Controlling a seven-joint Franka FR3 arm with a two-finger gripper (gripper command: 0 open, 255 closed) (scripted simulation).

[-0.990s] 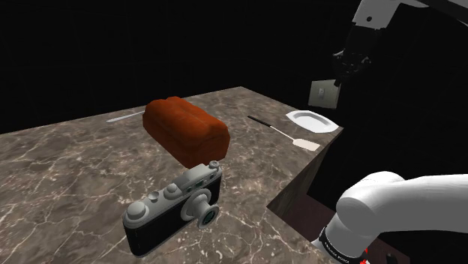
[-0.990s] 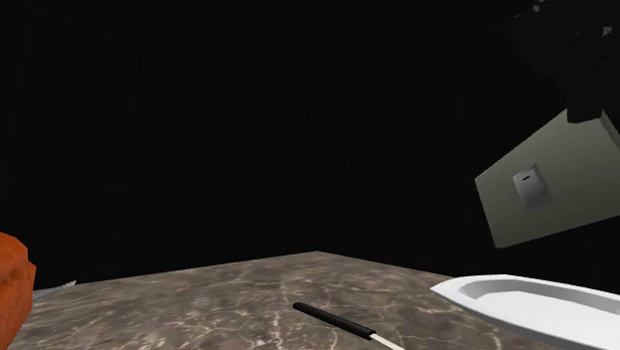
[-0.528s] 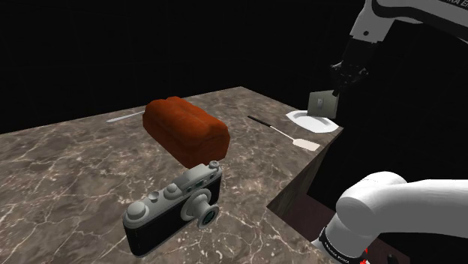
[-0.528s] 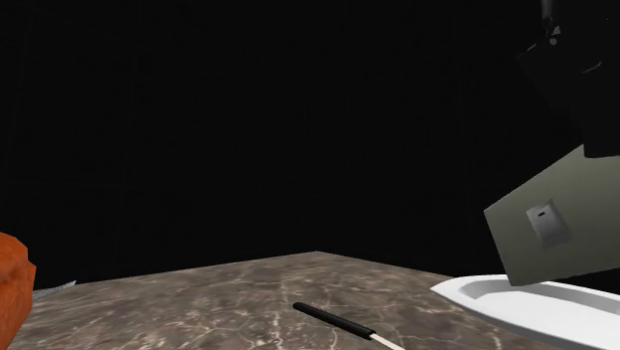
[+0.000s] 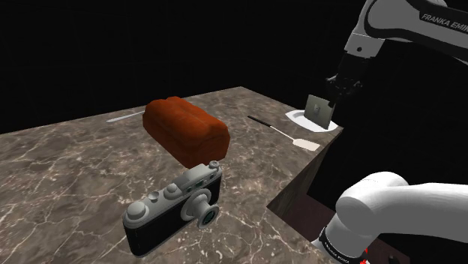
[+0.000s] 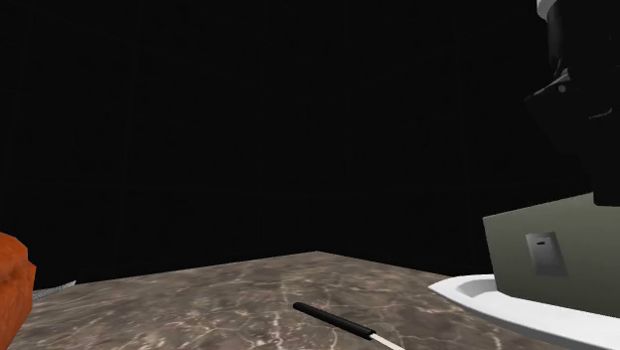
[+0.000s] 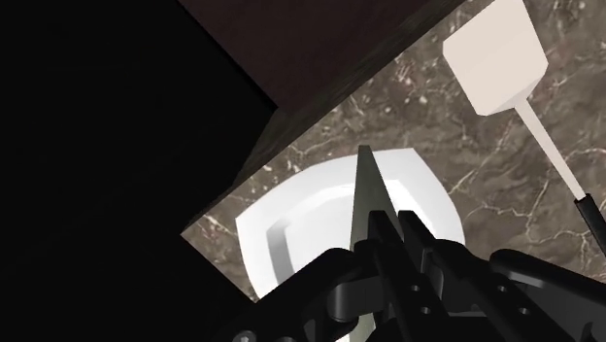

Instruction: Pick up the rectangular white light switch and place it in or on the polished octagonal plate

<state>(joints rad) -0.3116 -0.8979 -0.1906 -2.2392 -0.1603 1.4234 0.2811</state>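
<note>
Right now the switch is hanging upright on its edge over the plate, looking grey, with a small pale rocker in its face. In the second exterior view its lower edge is dipping behind the plate's near rim; whether it is touching the plate's floor I cannot tell. The gripper is coming down from above and clamping the switch by its upper part. In the wrist view the switch is showing edge-on as a thin sliver, and the black fingers are pressing against it from both sides, barely parted, with the white plate lying beneath.

The plate is sitting at the corner of the marbled brown counter, close to its edge. Just beside it a spatula is lying flat, with a black handle and a pale blade. Further along the counter a red-brown loaf is resting, and nearer the shoulder camera a silver and black camera is standing upright. Beyond the loaf a thin pale utensil is lying. The white arm is reaching over from the shoulder view's upper right, against a black area.
</note>
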